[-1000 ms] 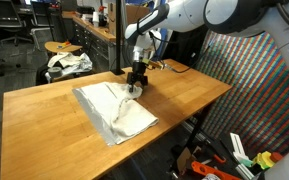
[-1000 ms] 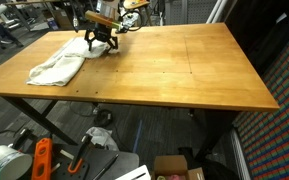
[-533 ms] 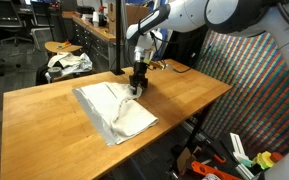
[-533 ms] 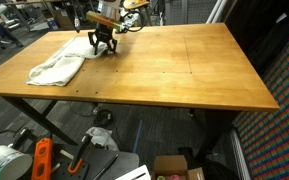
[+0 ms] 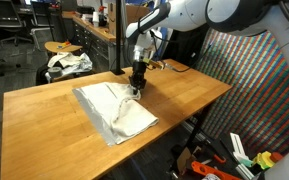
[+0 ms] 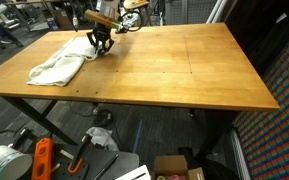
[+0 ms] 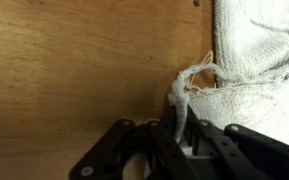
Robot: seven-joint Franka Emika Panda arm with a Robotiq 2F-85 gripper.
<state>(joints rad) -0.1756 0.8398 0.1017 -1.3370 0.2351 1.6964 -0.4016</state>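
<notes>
Wooden table [image 5: 189, 90] bears a white cloth [image 5: 112, 108] in an exterior view, with the gripper [image 5: 136, 86] down at the cloth's far corner. In an exterior view the cloth [image 6: 56, 67] lies rumpled near the table edge, the gripper [image 6: 101, 47] at its end. Wrist view: the fingers [image 7: 174, 135] are drawn almost together, pinching the cloth's frayed corner.

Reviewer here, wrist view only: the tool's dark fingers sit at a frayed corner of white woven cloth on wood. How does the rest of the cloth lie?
Observer: The white woven cloth lies spread and wrinkled on the wooden table, with the tool at its corner on the arm's side.
Operator: Where on the table?
Observer: Toward one end, as an exterior view shows.
Operator: Other fabric around?
Observer: A white heap of fabric lies beyond the table, by a round tan stool.
</notes>
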